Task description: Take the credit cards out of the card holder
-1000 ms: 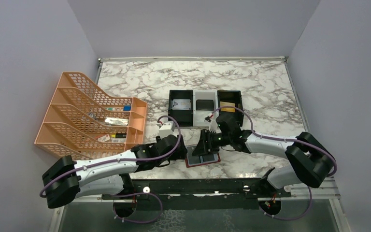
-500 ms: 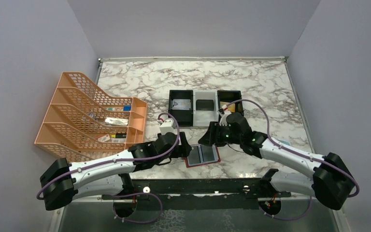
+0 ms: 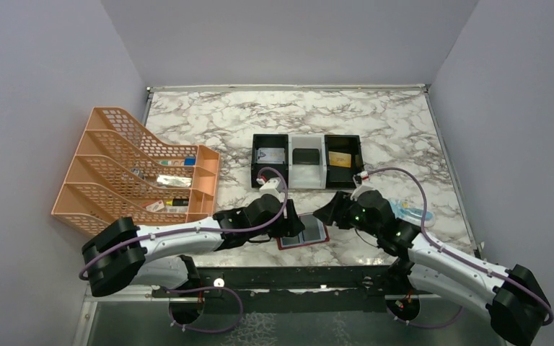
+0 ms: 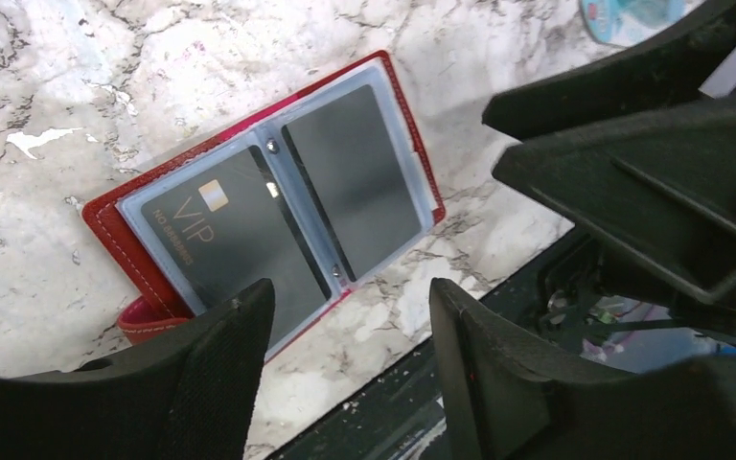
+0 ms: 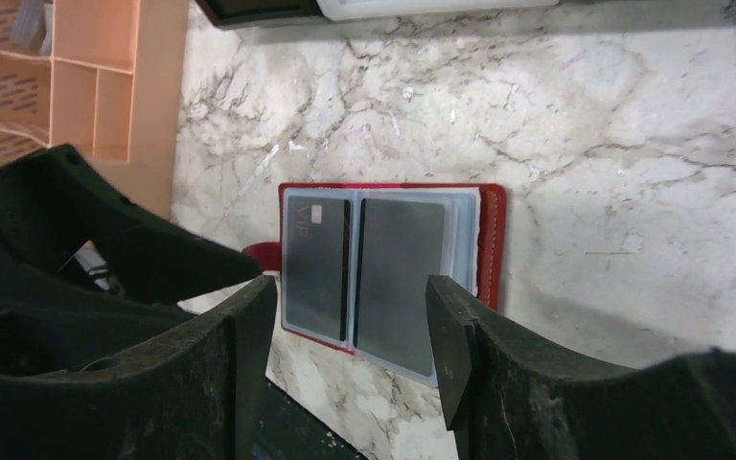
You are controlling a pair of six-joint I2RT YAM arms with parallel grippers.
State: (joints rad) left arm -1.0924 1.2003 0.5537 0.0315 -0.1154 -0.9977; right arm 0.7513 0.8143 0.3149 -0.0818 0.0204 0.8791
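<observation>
Orange rack (image 3: 137, 173) sits far left; the left gripper (image 4: 350, 287) hangs with jaws spread wide and empty at the red card holder (image 4: 278, 206); the holder lies open flat on the marble table (image 3: 375, 130) near the front edge, two dark credit cards (image 4: 355, 182) in its sleeves; the right gripper (image 5: 350, 287) gapes just beside it, holding nothing.

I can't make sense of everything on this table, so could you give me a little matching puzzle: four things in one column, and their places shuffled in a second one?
Things:
A. card holder
B. gold card
C. orange rack
D. black VIP card

Places:
1. left side of the table
2. inside a clear sleeve of the holder
3. lying open near the table's front edge
4. right compartment of the tray

Pairs: A-3, B-4, C-1, D-2.
</observation>
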